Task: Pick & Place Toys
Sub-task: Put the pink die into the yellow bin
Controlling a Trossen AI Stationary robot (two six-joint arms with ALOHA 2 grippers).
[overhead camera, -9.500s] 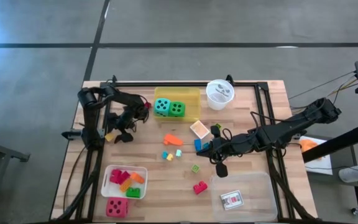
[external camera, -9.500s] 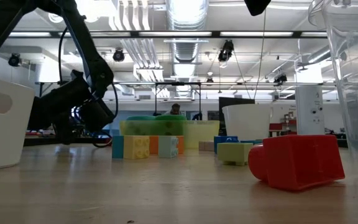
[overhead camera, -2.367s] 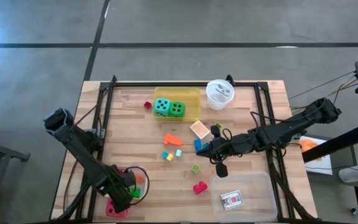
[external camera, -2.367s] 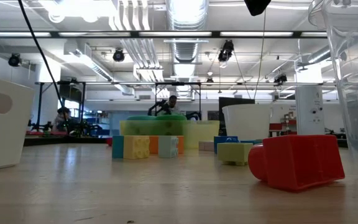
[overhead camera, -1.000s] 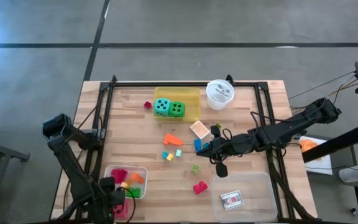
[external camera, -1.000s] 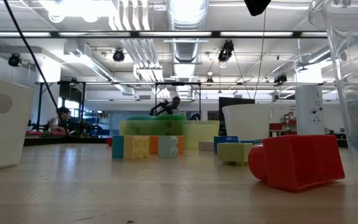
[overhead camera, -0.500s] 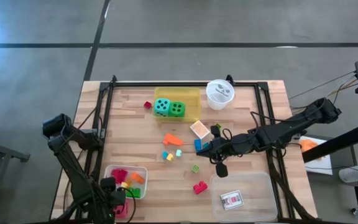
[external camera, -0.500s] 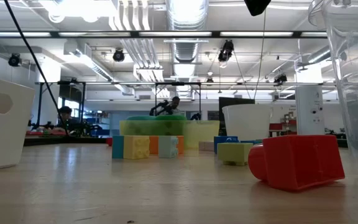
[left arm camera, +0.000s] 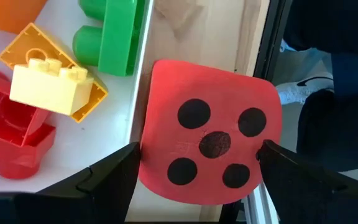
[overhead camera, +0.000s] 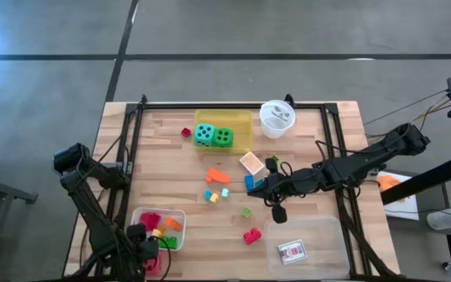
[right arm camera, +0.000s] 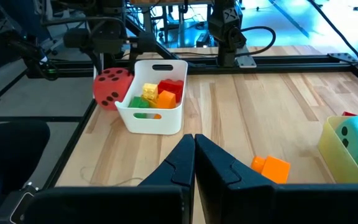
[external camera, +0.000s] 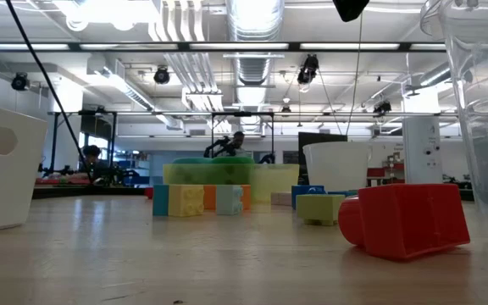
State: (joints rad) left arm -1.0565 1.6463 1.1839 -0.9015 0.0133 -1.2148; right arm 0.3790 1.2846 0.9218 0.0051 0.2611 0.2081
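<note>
Left gripper: lower left, fingers closed on the red die.
Red die: beside the white tray.
Right gripper: centre-right, pressed together.
Risk: die could slip off the table edge.

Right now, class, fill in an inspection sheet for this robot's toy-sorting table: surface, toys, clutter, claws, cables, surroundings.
Surface: wooden table, black frame.
Toys: red dice beside the white tray of blocks; two dice in the yellow tray; loose blocks mid-table; card in the clear tray.
Clutter: white cup.
Claws: left claw closed on the red dice; right claw shut, empty, mid-table.
Cables: black cable along the right arm.
Surroundings: grey floor; a person far behind.
</note>
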